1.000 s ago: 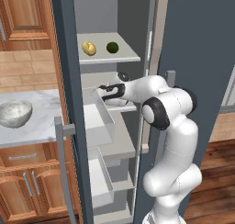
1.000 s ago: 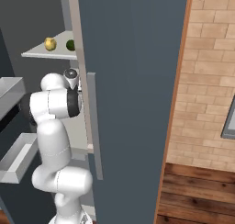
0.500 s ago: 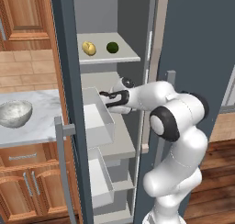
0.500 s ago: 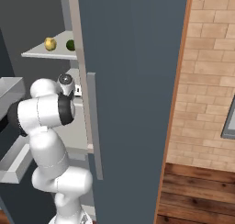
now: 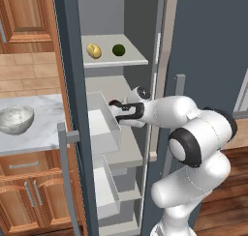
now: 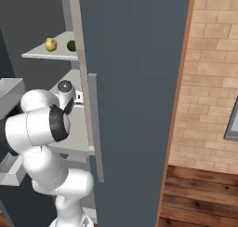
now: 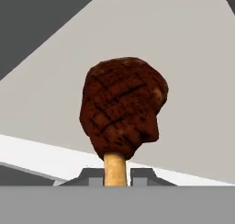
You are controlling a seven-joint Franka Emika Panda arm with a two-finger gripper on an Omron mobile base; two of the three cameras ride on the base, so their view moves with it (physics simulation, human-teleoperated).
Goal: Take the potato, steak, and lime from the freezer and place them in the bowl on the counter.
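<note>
Our gripper (image 5: 116, 115) is clamped narrow on the steak (image 7: 123, 109), held beside the white door bin of the freezer (image 5: 70, 85). The bowl (image 5: 14, 119) sits on the counter (image 5: 34, 140) at nine o'clock from the gripper, past the freezer's wall, so we judge the steak must come out first.

Even, soft light fills all three rendered views — no single lamp shows, and nothing is blown out. The tall dark slate-grey freezer cabinet (image 5: 203, 41) reads flat and matte, with its light grey inside a little dimmer toward the back wall. The white glossy robot arm (image 5: 193, 133) carries gentle shading on its undersides and faint highlights on top. Shadows under the shelves are weak and blurred. In the hand view the dark brown-red grilled steak (image 7: 123, 108) looks sharp but coarse — blocky texture, slightly jagged outline. The edges show no bending.
</note>
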